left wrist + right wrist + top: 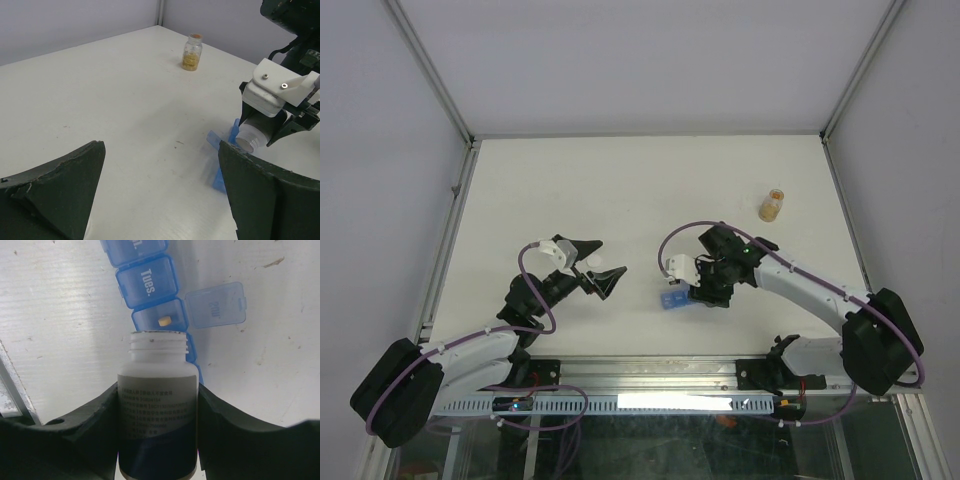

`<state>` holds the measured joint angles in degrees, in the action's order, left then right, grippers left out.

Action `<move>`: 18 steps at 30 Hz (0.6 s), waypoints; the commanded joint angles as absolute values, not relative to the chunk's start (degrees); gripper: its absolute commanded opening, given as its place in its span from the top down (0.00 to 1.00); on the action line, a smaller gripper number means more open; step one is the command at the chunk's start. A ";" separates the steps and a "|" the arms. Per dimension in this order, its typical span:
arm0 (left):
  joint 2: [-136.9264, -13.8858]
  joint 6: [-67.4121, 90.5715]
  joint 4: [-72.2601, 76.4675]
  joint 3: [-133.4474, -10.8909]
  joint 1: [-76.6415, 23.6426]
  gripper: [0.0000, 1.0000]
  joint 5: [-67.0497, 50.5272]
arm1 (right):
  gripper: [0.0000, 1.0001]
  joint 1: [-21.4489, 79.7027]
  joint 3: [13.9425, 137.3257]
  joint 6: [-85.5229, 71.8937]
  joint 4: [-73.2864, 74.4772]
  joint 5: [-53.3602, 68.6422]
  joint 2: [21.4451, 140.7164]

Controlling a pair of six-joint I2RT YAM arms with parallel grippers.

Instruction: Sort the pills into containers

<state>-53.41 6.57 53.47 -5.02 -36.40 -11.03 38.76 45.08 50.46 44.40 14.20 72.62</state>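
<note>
My right gripper is shut on a white bottle with no cap. Its mouth points down over the containers, a blue pill-organiser strip lying on the table. One cell stands with its lid flipped open, and a single pale pill lies in it, just beyond the bottle's mouth. The cell marked "Tues." beside it is closed. In the top view the right gripper hangs over the strip. My left gripper is open and empty, left of the strip.
A small amber jar stands upright at the back right of the white table, also in the left wrist view as the jar. Metal frame rails run along the table's edges.
</note>
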 commanded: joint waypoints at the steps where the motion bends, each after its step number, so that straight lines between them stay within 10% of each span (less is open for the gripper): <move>1: -53.53 5.09 55.28 -6.85 -36.73 0.01 -12.13 | 0.99 38.96 48.13 49.83 46.24 15.27 73.98; 18: -53.56 5.07 55.13 -6.92 -36.74 0.01 -12.08 | 0.99 39.10 45.61 49.42 42.21 15.02 69.30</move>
